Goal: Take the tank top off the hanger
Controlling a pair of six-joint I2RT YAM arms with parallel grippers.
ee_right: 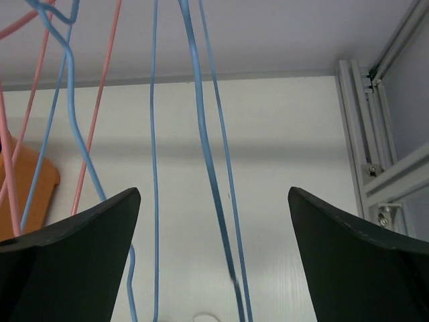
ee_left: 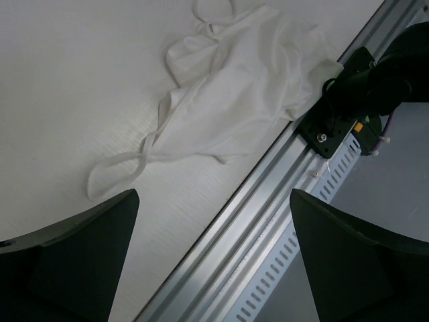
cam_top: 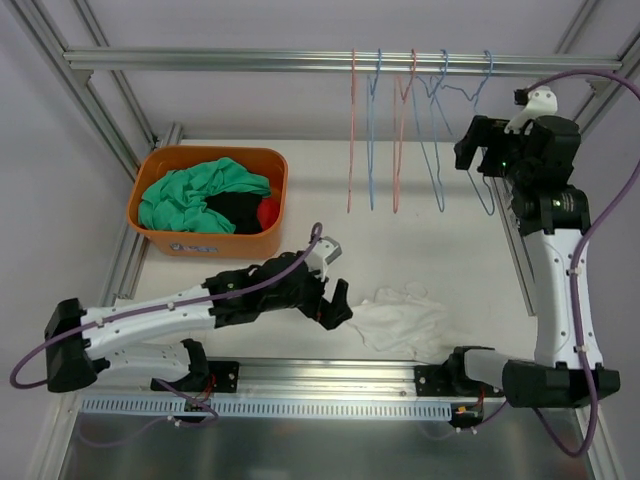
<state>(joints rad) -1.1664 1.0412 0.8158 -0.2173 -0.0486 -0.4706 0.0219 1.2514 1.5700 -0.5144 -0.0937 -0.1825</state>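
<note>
Looks to me like the main job is basically done here. The white tank top (cam_top: 400, 322) is off the hanger and lies in a crumpled heap on the table (cam_top: 430, 250), down at 5 o'clock in the top view, right against the near rail between the 2 arm bases. In the left wrist view it sits at 12 o'clock from the fingers, straps loose and trailing toward 9 o'clock.

The left gripper (cam_top: 338, 305) hovers low just beside the shirt, on its 9 o'clock side. Its jaws are spread wide and there's nothing between them.

The right gripper (cam_top: 478, 150) is up high at 2 o'clock, next to the rightmost blue hanger (cam_top: 487, 75). It's also wide open and holding nothing. From its own camera the blue wires hang between the 2 fingers without either one touching them, as far as I can tell.

Every hanger on the top rail (cam_top: 300, 60) looks bare, pink and blue alike. The orange bin (cam_top: 210, 243) at 10 o'clock has green, black and red clothes in it.

So my guess is we're at the wrap-up step. The next move probably just calls for backing the right arm out cleanly, so the fingers don't snag those wires, and pulling both arms home.
</note>
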